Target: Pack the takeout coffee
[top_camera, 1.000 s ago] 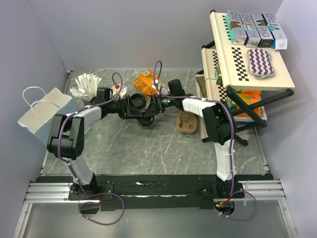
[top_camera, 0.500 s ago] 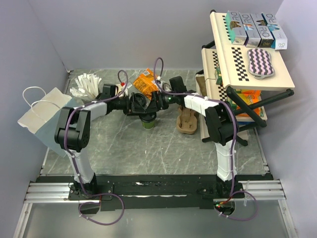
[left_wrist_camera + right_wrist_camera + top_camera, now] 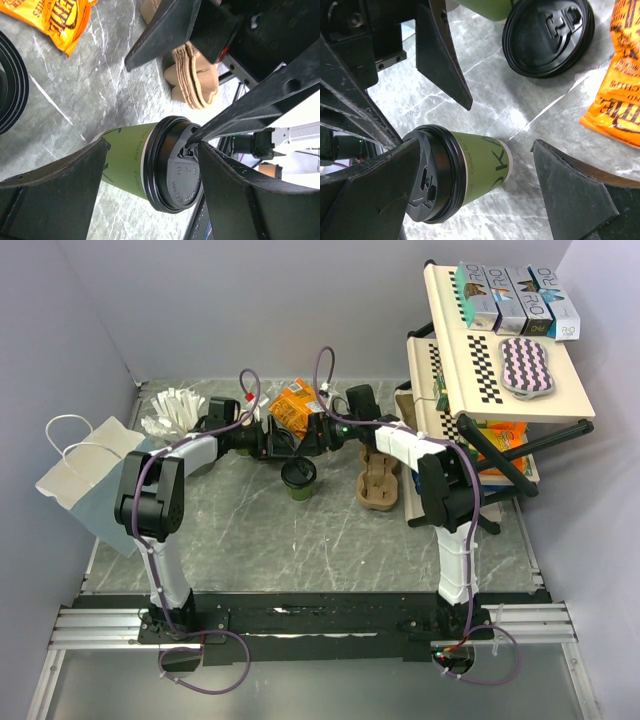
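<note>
The takeout coffee (image 3: 299,478), a green and white paper cup with a black lid, stands upright on the marble tabletop near the middle. My left gripper (image 3: 272,440) and right gripper (image 3: 312,434) hover just behind it, facing each other, both open and empty. The left wrist view shows the cup (image 3: 131,161) and its lid (image 3: 181,172) below the spread jaws of my left gripper (image 3: 150,149). The right wrist view shows the cup (image 3: 482,165) standing free of my right gripper (image 3: 475,145), with gaps on both sides.
A loose black lid (image 3: 547,35) and an orange snack bag (image 3: 294,405) lie behind the cup. A brown cardboard cup carrier (image 3: 378,483) sits to its right, before the shelf rack (image 3: 490,370). A paper bag (image 3: 95,475) and white sticks (image 3: 172,410) are at the left.
Both grippers have pulled back from over the cup toward the far side. The cup now stands lidded and in plain view on the table.
</note>
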Robot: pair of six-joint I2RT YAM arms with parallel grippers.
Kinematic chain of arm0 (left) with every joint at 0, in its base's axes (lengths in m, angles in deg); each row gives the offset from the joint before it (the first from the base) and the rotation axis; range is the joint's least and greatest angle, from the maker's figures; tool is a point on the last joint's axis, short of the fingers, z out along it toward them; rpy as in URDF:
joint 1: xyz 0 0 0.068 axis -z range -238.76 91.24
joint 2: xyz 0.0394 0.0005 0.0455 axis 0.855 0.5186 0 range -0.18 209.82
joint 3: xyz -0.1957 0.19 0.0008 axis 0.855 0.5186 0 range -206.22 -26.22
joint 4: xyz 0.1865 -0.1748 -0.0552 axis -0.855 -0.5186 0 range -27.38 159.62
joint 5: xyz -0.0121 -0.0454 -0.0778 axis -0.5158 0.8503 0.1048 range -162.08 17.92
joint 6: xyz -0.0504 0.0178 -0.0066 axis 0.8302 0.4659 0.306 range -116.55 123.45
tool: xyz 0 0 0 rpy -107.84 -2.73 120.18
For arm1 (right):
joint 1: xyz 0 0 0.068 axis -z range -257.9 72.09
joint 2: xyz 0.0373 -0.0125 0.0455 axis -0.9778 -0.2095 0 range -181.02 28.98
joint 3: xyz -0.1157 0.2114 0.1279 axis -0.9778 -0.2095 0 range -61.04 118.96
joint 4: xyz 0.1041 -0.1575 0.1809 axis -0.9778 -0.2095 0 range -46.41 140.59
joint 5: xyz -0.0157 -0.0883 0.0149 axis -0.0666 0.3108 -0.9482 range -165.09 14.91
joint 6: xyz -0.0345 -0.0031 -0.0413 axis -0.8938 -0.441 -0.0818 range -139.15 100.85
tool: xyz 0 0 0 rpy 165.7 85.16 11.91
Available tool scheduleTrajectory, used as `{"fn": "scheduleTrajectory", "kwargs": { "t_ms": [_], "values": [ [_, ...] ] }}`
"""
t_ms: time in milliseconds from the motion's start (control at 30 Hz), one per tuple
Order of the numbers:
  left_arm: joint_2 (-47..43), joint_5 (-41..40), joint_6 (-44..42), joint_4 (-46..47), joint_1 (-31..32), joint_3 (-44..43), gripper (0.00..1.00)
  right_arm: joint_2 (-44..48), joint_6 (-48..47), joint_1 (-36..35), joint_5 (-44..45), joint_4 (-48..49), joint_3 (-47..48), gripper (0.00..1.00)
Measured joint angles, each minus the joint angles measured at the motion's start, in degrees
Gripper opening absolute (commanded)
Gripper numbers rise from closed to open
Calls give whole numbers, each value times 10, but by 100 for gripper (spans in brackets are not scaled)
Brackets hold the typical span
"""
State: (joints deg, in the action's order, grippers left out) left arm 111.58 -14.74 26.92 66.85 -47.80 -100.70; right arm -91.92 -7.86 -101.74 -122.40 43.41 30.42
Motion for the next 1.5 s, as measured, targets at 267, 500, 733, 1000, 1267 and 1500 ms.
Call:
{"fn": "scheduleTrajectory", "kwargs": {
  "t_ms": [267,500,733,1000,1267,1500],
  "values": [
    [-54,-33,-51,-60,0,4,82,79,-97,6,-8,-1,-57,100],
    [-191,-71,-103,-94,0,16,86,177,-306,-2,-21,-49,-79,100],
    [-303,-118,-132,-98,-2,110,85,215,-438,-48,44,-66,-161,100],
    [-319,-164,6,-23,-16,311,85,254,-490,-151,198,-9,-301,100],
    [-274,-142,146,156,-16,340,84,250,-389,-150,276,26,-298,100],
    [-172,-106,214,249,-16,314,81,203,-279,-127,261,35,-268,100]
  ]
}}
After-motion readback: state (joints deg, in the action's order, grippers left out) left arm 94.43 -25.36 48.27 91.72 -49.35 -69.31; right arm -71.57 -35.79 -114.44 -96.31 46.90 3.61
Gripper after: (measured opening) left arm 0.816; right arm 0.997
